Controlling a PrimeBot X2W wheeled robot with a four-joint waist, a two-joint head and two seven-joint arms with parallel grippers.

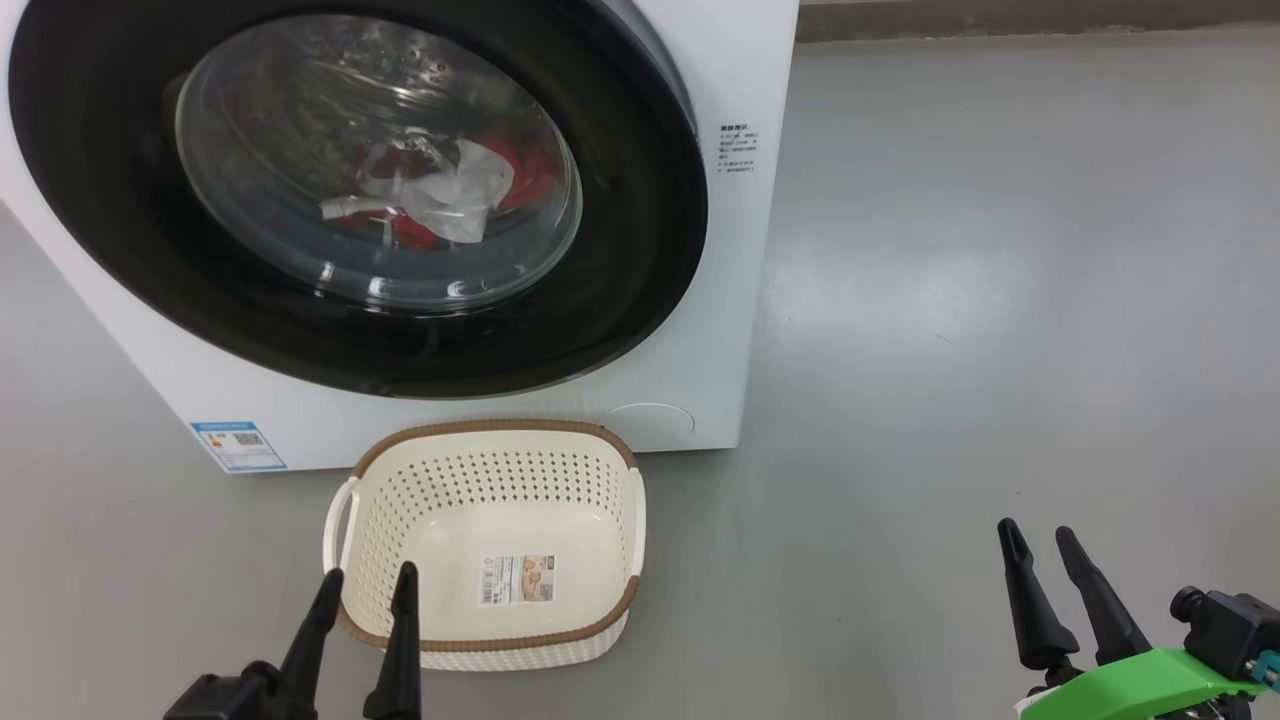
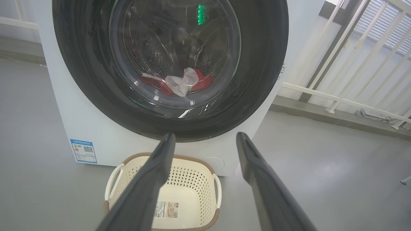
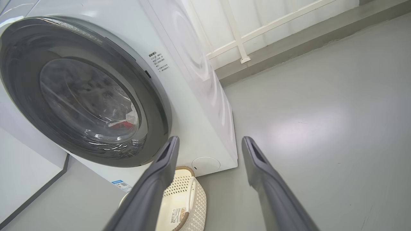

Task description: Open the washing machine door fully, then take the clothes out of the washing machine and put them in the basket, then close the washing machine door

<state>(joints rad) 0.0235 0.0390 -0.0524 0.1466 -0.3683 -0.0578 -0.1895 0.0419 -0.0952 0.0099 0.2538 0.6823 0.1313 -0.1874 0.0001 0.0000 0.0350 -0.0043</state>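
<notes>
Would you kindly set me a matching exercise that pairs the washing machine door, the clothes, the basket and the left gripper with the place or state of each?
Things:
1. washing machine door
2. clothes
3. basket
4. left gripper

Places or states:
A. on the floor, no garments in it
B. shut
C. open, holding nothing
D. inside the drum

Pairs: 1-B, 2-D, 3-A, 4-C
</notes>
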